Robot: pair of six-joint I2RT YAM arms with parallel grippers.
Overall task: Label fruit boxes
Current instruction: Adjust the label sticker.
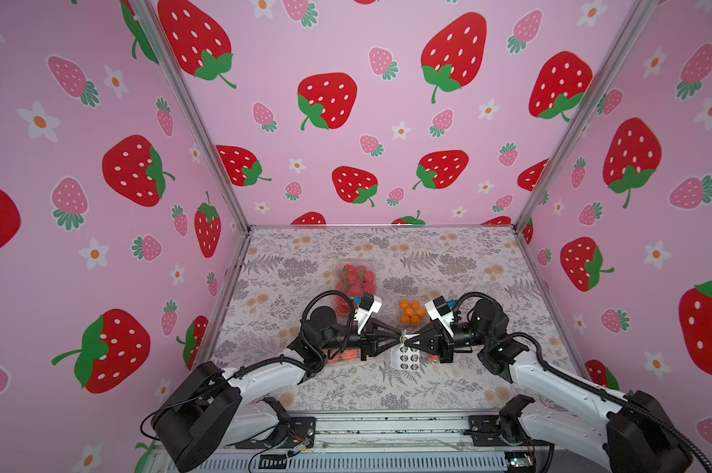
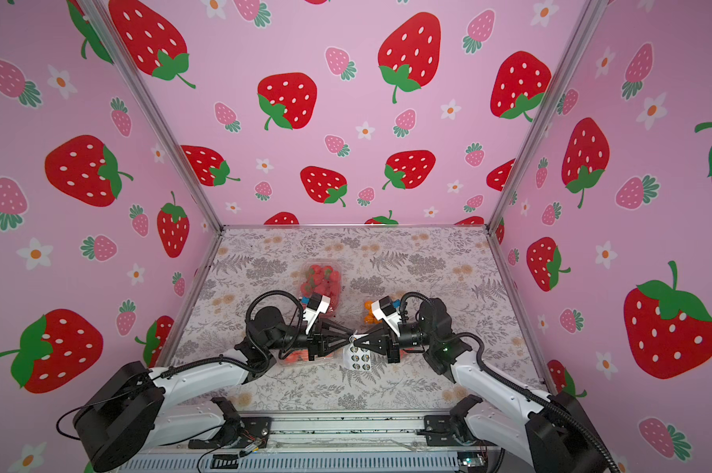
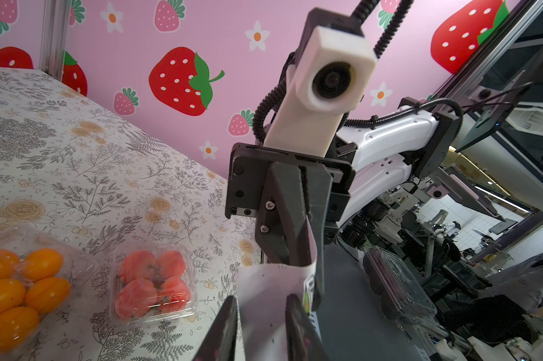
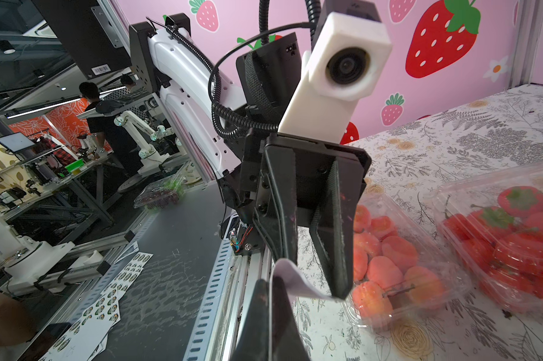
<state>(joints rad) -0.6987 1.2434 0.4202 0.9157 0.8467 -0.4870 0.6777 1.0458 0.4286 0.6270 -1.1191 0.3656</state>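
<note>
Right now the right gripper and left gripper meet tip to tip over the middle of the counter. The right gripper's jaws are together, clamped on the top edge of the sticker sheet. The sheet's long axis trails from the tips toward the near counter edge. The left gripper's jaws are apart, one on either side of the sheet, not pinching it.

All boxes sit on the counter:
- large peach box: directly under the left arm, so left is nearer
- strawberry box: behind it
- orange box: just beyond the tips
- small peach box: below the right gripper

Likely next: left pinches a sticker, then goes down to the peach box beneath it.
</note>
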